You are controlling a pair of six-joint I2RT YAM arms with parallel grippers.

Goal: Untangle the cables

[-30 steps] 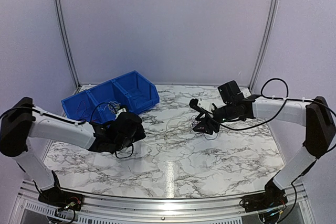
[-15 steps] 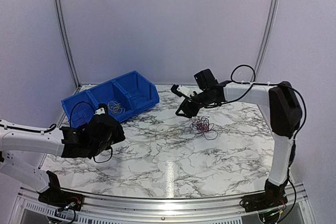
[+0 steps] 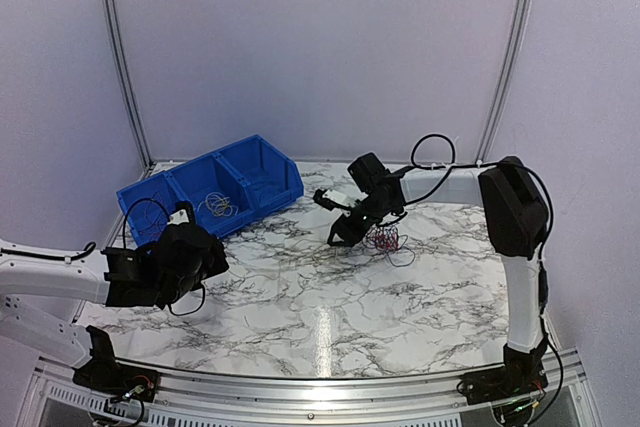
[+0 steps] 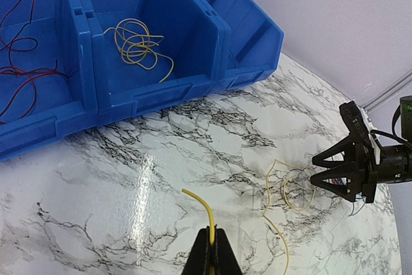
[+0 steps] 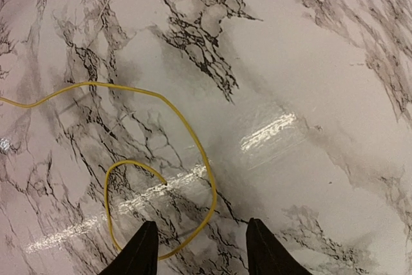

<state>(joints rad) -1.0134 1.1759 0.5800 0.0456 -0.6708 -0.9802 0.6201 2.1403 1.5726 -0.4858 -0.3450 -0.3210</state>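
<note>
Blue plastic three-compartment bin at 11 o'clock: thin red wires in left cell, yellow wire coil in middle cell | left gripper pinched shut on thin yellow wire, free end pointing 11 o'clock | right gripper spread open over looped yellow wire lying on marble-patterned table | red-purple wire tangle just beside that gripper, at its 3 o'clock from above.

The left gripper has its jaws pinched on a yellow wire above the marble desk. Beyond, a blue bin holds a yellow coil and red wires.
</note>
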